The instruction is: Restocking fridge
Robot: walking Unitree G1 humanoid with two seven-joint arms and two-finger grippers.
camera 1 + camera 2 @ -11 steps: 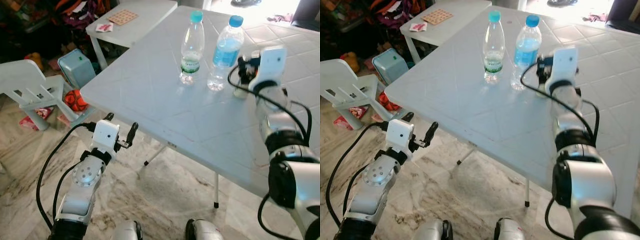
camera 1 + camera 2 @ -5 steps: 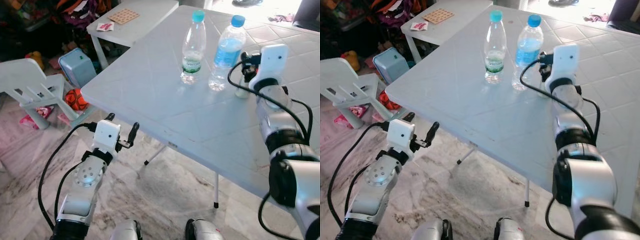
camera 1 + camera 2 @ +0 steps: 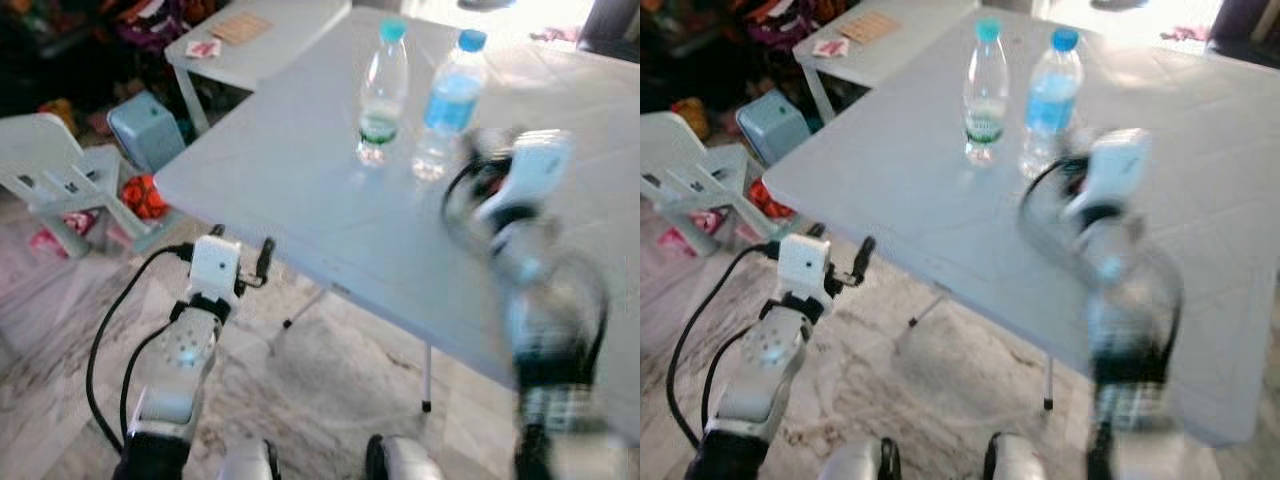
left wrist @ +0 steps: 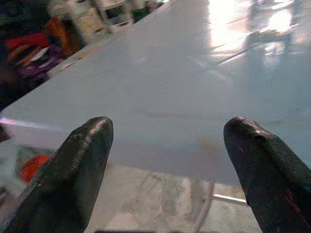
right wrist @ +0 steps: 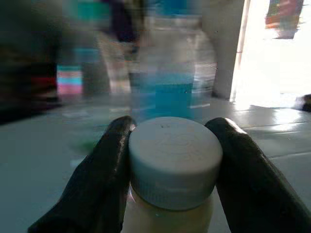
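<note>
Small cream bottle with white round cap (image 5: 171,165) pinched at the cap by the right gripper (image 5: 170,160), just beside two water bottles at the upper middle of the head views.

Right gripper closed on the cap from both sides, black fingers (image 5: 109,170) touching it; probably held high on the cap so that the bottle hangs upright for carrying to the fridge. Right arm blurred in the head views, so contact with the pale grey plastic table (image 3: 300,160) not possible to tell. Clear plastic bottle with teal cap and green label (image 3: 383,92) and clear bottle with blue cap and blue label (image 3: 448,105) standing upright, near each other, waiting. Left gripper (image 4: 170,160) spread wide, holding nothing, kept low before the table edge, lower left of the left eye view.
</note>
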